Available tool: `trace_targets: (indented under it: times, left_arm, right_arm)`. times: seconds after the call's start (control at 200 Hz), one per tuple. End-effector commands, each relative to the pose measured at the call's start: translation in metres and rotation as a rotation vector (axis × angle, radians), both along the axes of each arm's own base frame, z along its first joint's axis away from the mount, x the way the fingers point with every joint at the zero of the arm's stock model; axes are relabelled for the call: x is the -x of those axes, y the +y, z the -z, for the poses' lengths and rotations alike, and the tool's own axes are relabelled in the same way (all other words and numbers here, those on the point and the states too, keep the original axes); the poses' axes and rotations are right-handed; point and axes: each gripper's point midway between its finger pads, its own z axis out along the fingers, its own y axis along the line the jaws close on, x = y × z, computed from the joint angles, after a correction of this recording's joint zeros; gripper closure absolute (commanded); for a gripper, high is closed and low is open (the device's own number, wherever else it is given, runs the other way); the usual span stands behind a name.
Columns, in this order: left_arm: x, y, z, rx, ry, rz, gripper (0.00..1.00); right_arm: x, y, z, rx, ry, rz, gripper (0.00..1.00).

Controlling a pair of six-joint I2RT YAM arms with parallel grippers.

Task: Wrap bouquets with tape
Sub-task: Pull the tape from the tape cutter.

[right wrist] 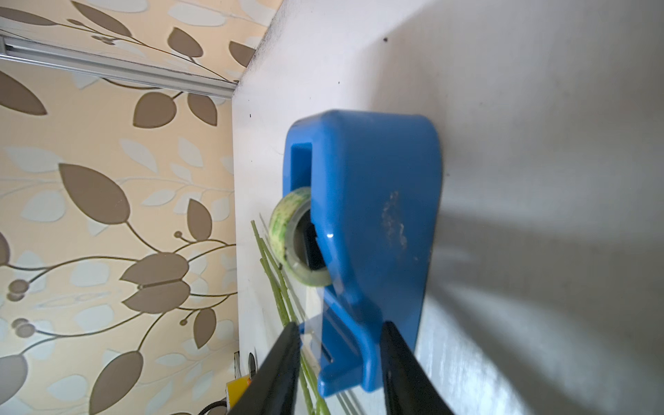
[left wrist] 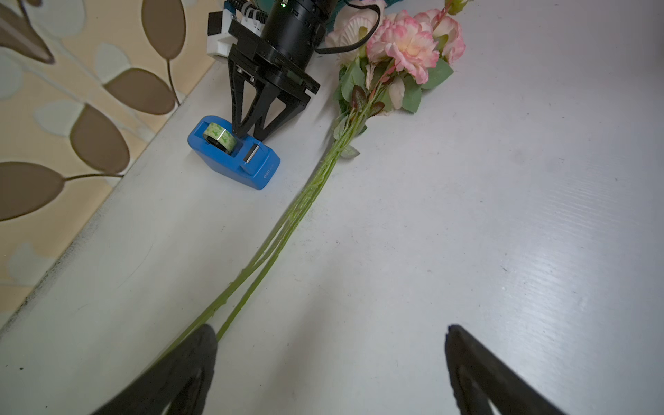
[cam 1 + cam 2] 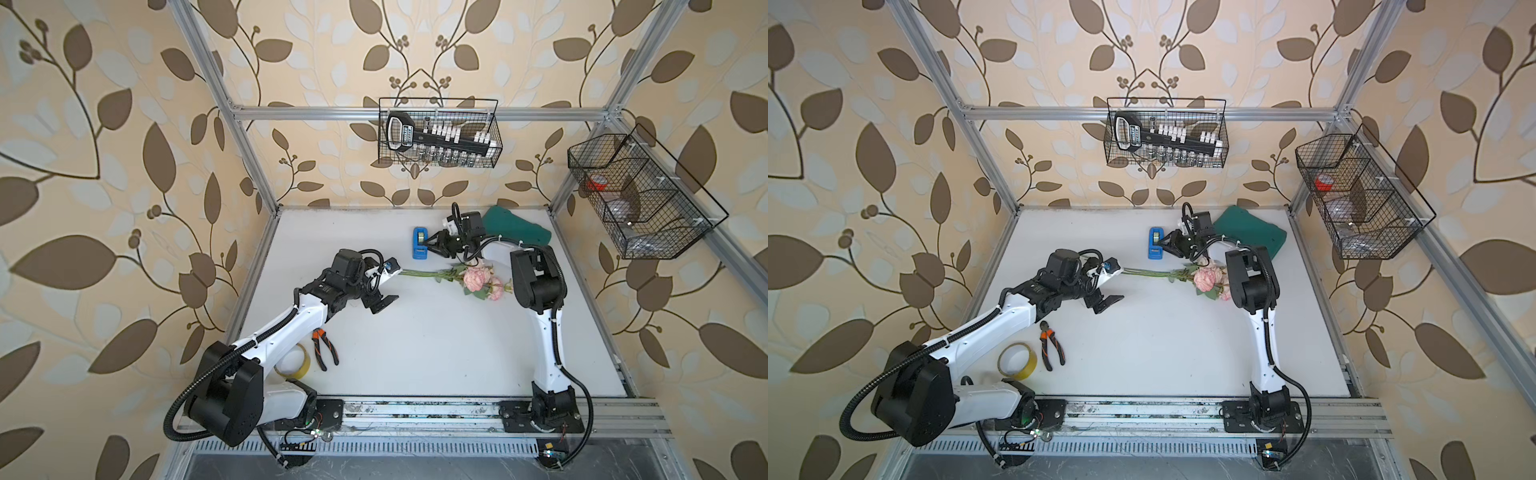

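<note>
Holding my left gripper (image 3: 390, 286) wide open at the flat-lying bouquet (image 3: 473, 277)'s stem ends, ready to steady them. Beyond, my right gripper (image 3: 430, 248) straddles the blue tape dispenser (image 3: 420, 243)'s cutter, jaws narrow; I cannot tell if they pinch.

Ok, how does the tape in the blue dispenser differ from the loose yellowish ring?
The roll in the dispenser is small and pale green; the ring is larger and yellowish. The roll sits mounted upright; the ring lies bare and flat. The roll is at the far side, by the right tool; the ring is at the near side, beside the pliers. Both are tape, on the white table.
</note>
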Motion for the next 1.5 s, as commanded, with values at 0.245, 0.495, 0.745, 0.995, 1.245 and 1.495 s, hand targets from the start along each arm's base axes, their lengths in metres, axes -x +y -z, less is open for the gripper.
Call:
trace_targets:
  times: [0.245,0.495,0.745,0.995,1.245,1.495]
  left_arm:
    - [-0.009,-0.002,-0.016,-0.003,-0.050,0.012,0.01]
    - [-0.009,-0.001,-0.014,-0.011,-0.050,0.014,0.01]
    - [-0.010,0.000,-0.012,-0.022,-0.048,0.011,0.01]
    - [-0.010,0.000,-0.010,-0.027,-0.047,0.013,0.01]
    - [-0.011,0.000,-0.007,-0.033,-0.039,0.013,0.01]
    - [-0.012,0.000,-0.002,-0.051,-0.033,0.019,0.01]
  right_arm:
    - [0.009,0.003,-0.030,0.000,-0.048,0.003,0.63]
    - [0.006,0.011,-0.013,-0.004,-0.013,-0.014,0.63]
    - [0.005,0.016,0.004,-0.009,0.016,-0.021,0.63]
    - [0.004,0.020,0.011,-0.029,0.028,-0.028,0.62]
    - [0.003,0.025,0.024,-0.047,0.065,-0.045,0.63]
    - [0.003,0.029,0.030,-0.065,0.087,-0.061,0.65]
